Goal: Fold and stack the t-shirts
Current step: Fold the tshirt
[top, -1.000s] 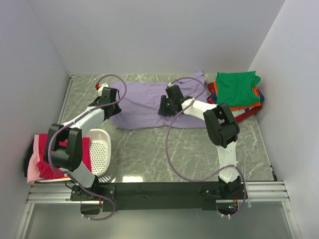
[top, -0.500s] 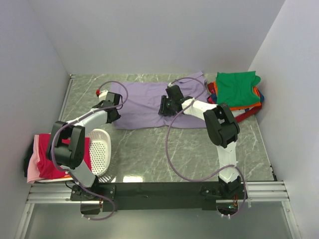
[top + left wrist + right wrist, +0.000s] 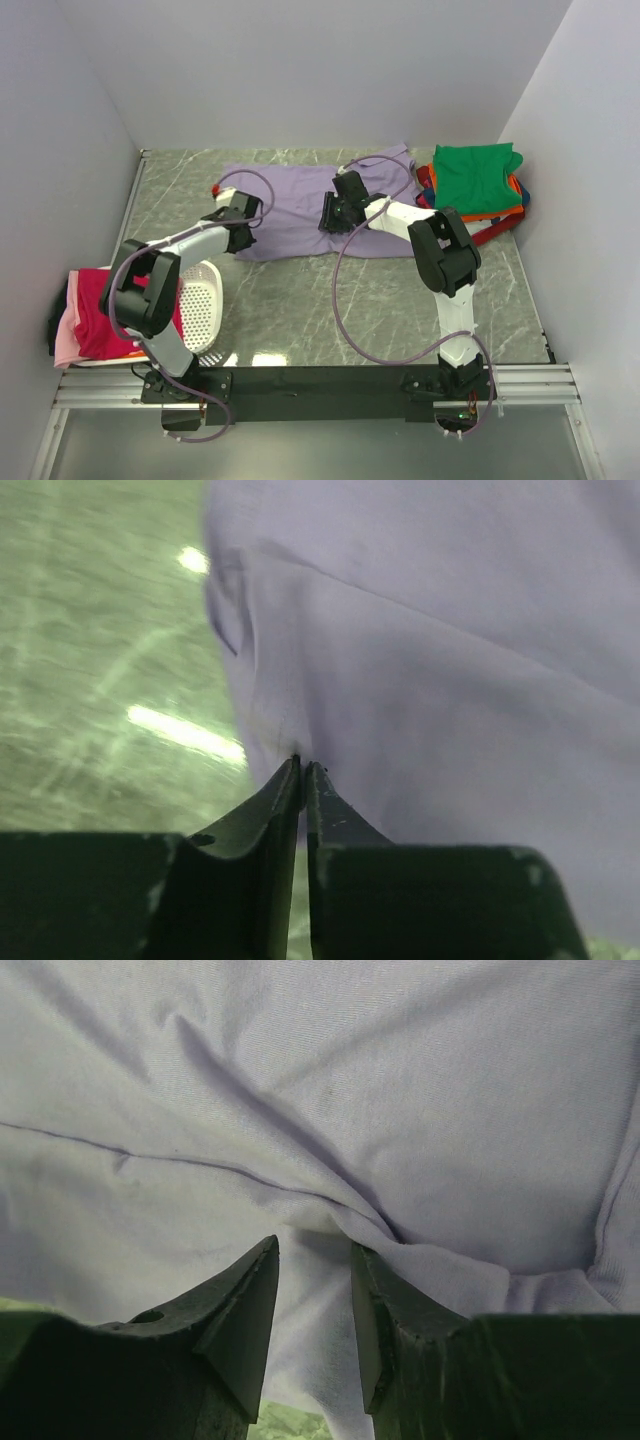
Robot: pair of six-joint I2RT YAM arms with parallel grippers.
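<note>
Shirt being worked: the lavender shirt (image 3: 300, 200) lies spread flat on the worktop (image 3: 300, 300) at its far middle. Its right end reaches to just beside the stack (image 3: 500, 215) of folded shirts.
Long axis: it runs left to right in the top view, crosswise to both arms.
Left end effector (image 3: 243, 216): it sits at the shirt's left near edge. In its wrist view we see the fingers drawn together with the cloth below their tips, and we see no hold on the cloth.
Right end effector (image 3: 331, 213): it is down on the shirt's middle. Its fingers stand apart, with a ridge of cloth bunched between the tips, and we see no clamp there.
Bearing from the left: the body of the shirt lies to the right of the fingertips and slightly away from it.
Bearing from the right: cloth spreads under it on every side, with the longer run going left.
Nearer arm: the left arm is nearer the left edge, and the right arm is nearer the centre line.
Next move, as we judge it: move the empty left end effector rightward along the shirt's near edge, leaving the left edge where it is.
Risk: a thin hem pinch may slip during a later carry.
Other shirts: the green shirt (image 3: 478, 178) tops the stack. The magenta-red shirt (image 3: 100, 312) lies at the near left, in the basket (image 3: 200, 300).
</note>
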